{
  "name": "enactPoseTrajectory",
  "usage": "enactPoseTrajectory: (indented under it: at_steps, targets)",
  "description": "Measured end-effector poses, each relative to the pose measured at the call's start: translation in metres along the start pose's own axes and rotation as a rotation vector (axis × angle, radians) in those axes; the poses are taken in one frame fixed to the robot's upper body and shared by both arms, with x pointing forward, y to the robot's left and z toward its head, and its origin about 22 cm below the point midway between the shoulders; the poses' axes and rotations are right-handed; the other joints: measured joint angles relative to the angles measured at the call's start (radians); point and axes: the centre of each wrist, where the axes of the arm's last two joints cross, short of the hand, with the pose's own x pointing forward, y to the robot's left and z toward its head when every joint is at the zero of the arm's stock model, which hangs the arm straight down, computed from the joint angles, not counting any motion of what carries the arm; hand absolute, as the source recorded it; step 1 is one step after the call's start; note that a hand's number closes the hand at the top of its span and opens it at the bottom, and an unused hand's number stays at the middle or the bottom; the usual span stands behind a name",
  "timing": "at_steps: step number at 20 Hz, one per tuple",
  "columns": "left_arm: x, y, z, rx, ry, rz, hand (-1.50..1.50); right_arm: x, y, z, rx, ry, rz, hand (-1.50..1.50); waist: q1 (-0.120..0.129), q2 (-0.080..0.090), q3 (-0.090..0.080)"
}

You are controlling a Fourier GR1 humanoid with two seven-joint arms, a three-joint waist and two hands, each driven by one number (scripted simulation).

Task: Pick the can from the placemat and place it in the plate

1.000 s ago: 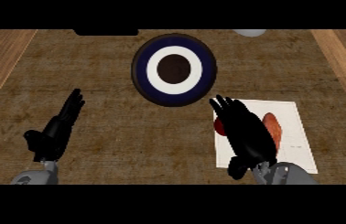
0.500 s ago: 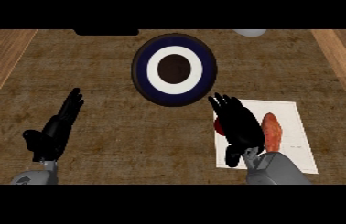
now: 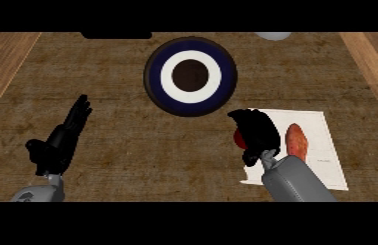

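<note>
A pale round object [image 3: 273, 35] and a dark object [image 3: 117, 35] sit at the counter's [image 3: 111, 89] far edge.

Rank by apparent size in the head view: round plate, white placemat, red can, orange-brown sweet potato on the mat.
1. White rectangular placemat, partly under the right forearm; the round dark-blue-and-white plate looks about equal, so unranked.
2. Orange-brown sweet potato.
3. Red can: only a sliver shows past the right hand, so its rank is unsure.
</note>
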Motion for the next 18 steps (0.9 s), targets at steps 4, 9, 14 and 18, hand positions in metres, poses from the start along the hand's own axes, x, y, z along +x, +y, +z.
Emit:
enactPoseTrajectory:
  at_steps: [4,9,14,18]
  targets:
    - [0.003,0.002,0.003,-0.002,-0.001,0.002,0.0,-0.004,0.002,-0.012,0.014,-0.051,0.007,1.5,0.001,-0.003,-0.002]
    - [-0.001,0.0,0.002,-0.006,-0.002,0.005,0.0,-0.007,0.009,-0.015,-0.015,-0.094,0.013,1.5,-0.001,-0.006,-0.004]
    - [-0.003,0.003,0.0,0.006,0.002,0.004,0.0,-0.026,0.022,-0.01,-0.14,-0.069,-0.089,1.5,-0.006,-0.009,-0.003]
    - [-0.004,0.007,0.004,0.022,0.001,0.01,0.0,-0.069,0.035,-0.001,-0.289,0.118,-0.347,1.5,-0.021,-0.012,0.0]
